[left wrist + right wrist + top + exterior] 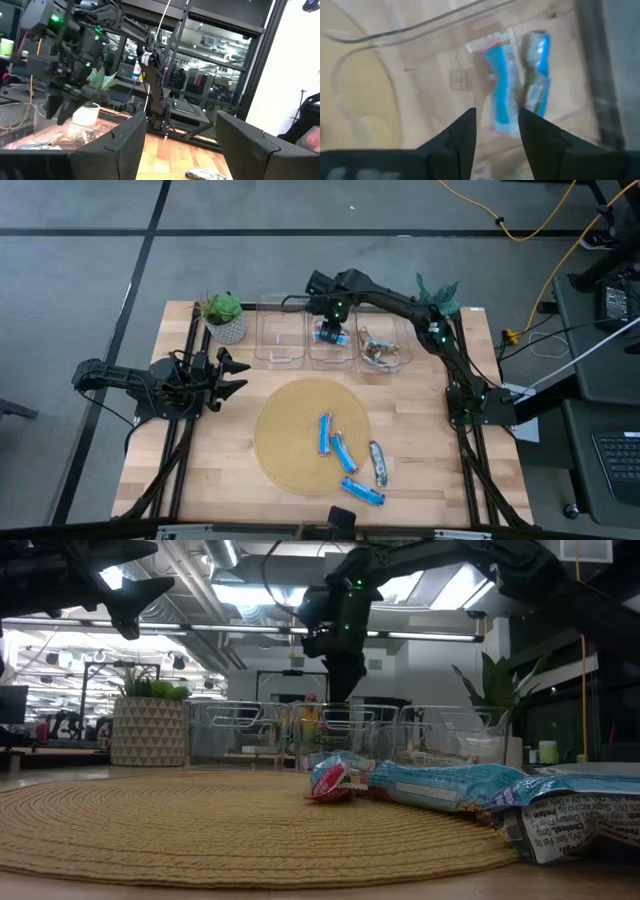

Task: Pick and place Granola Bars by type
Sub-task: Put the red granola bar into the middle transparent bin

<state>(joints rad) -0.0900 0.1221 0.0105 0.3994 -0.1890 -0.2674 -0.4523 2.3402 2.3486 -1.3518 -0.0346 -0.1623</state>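
Observation:
Two blue-wrapped granola bars [502,92] lie flat on the floor of the middle clear bin [331,352]. My right gripper [331,330] hangs over that bin, pointing down, open and holding nothing; in the right wrist view the bars show just past its fingers [496,131]. Silvery green-brown bars [378,350] lie in the right-hand bin. On the round woven mat [290,430] lie two blue bars [324,434] [344,452]. A silvery bar [378,463] lies at its edge, and a third blue bar [363,492] lies just off it. My left gripper [236,375] waits open, raised, left of the mat.
An empty clear bin [281,340] stands left of the middle one. A potted plant in a white pot [225,318] sits at the far left corner, and another plant [440,292] at the far right. Bare wood lies near the table's front edge and left of the mat.

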